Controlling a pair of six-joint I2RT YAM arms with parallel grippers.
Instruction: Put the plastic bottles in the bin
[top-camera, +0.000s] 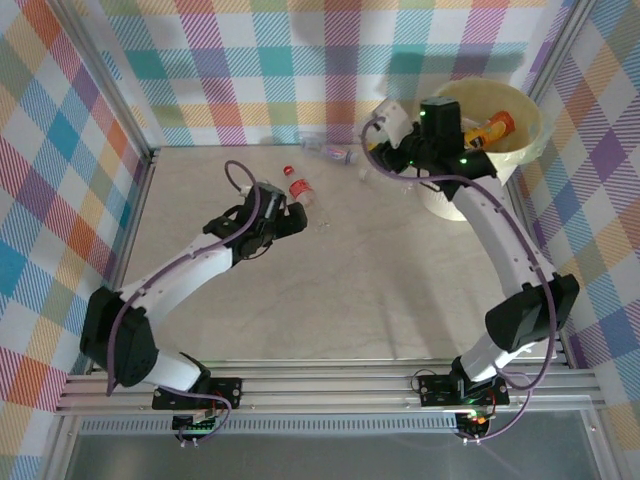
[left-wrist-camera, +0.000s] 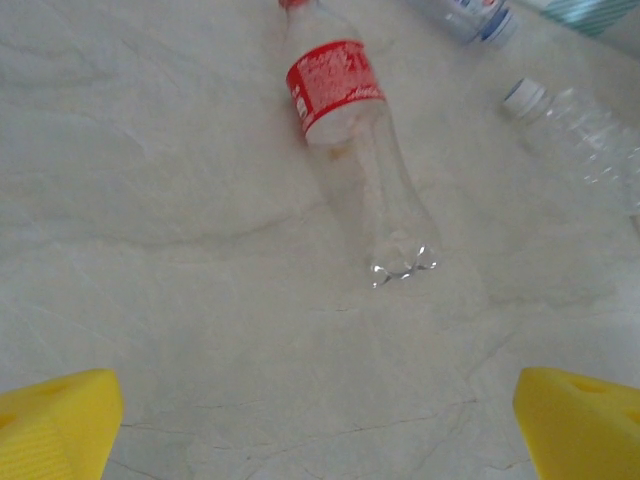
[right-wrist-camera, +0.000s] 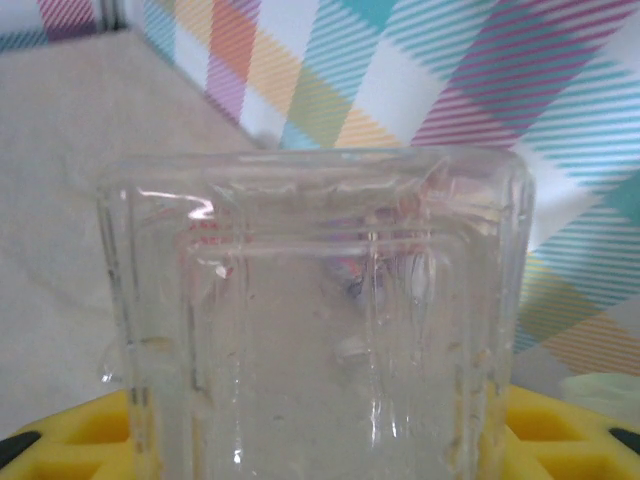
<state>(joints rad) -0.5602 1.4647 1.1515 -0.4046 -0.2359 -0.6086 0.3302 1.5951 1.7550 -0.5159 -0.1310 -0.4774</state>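
A clear, square-sided plastic bottle (right-wrist-camera: 315, 320) stands between the yellow fingers (right-wrist-camera: 560, 430) of my right gripper (right-wrist-camera: 315, 440), which is shut on it. In the top view the right gripper (top-camera: 385, 158) is beside the left rim of the cream bin (top-camera: 520, 155). An orange bottle (top-camera: 490, 130) lies inside the bin. My left gripper (left-wrist-camera: 320, 425) is open just short of the base of a clear bottle with a red label (left-wrist-camera: 345, 120), which lies on the table. The same left gripper (top-camera: 296, 216) and red-label bottle (top-camera: 299, 189) show from above.
More clear bottles lie at the back of the table (top-camera: 335, 153): one with a white cap (left-wrist-camera: 590, 135) and one with a blue label (left-wrist-camera: 470, 18). A small red cap (top-camera: 288, 170) sits on the red-label bottle. Checked cloth walls and metal frame posts enclose the table.
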